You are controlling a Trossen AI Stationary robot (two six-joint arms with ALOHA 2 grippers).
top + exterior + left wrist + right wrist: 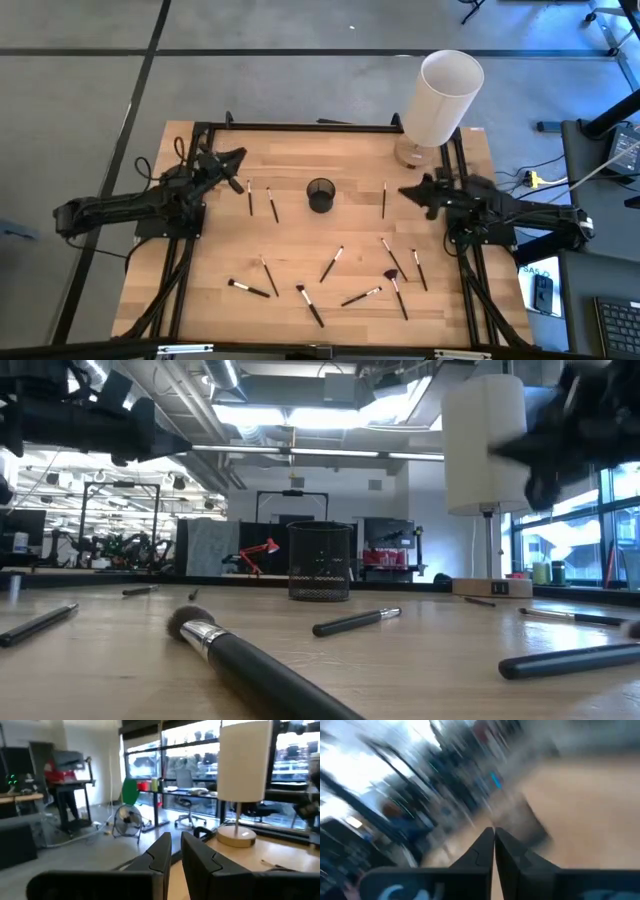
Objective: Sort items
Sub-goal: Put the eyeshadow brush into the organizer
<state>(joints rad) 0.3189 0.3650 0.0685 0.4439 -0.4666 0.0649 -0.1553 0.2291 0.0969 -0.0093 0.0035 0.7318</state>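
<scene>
At table's right edge, right gripper (405,191) clenched empty, raised, beside lone brush (384,199); best open wide, descend over handle's middle, pinch across. Left gripper (238,156) near left rail, fingers narrowly parted, holding nothing. Brushes (332,264) scattered over near half. Black cup (320,195) at centre, white lamp (443,100) behind right arm crowds swing

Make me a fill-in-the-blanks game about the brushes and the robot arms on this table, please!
1. The small black mesh cup stands on the wooden table and holds ____ brushes.
2. The brush with the reddish fan head lies nearer the ____ gripper.
3. The right gripper has its fingers ____.
4. The tall white cylinder stands at the table's far corner on the ____ arm's side, away from the left gripper.

Missing words: no; right; shut; right
</scene>
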